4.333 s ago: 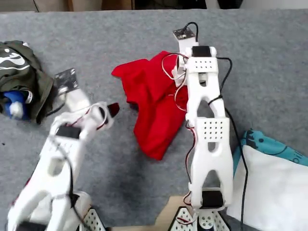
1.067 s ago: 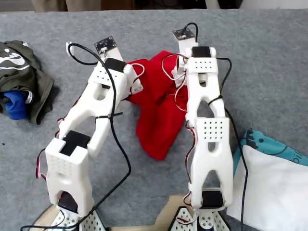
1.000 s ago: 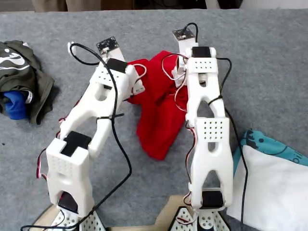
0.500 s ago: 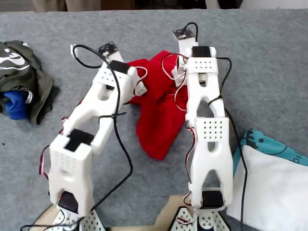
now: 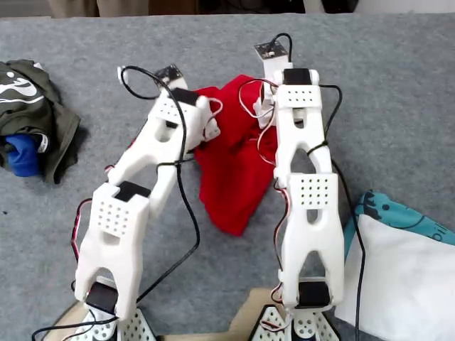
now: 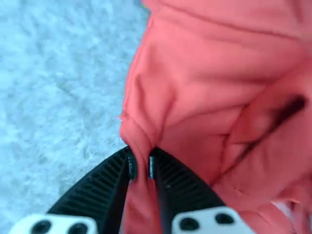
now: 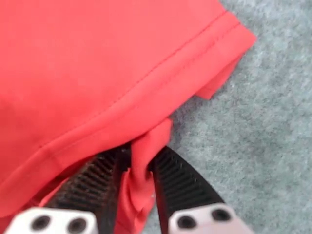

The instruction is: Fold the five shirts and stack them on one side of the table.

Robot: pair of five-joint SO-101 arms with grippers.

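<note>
Pinches the red shirt (image 5: 234,163) in the left gripper (image 6: 141,165), upper centre. Clamps its hem in the right gripper (image 7: 140,163).

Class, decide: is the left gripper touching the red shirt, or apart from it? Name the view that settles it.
Touching. In the left wrist view the left gripper is shut on a pinched fold of the red shirt, with no gap.

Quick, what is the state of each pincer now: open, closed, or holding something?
Left pincer: closed, holding a fold of the red shirt.
Right pincer: closed, holding the edge of the same red shirt.
</note>
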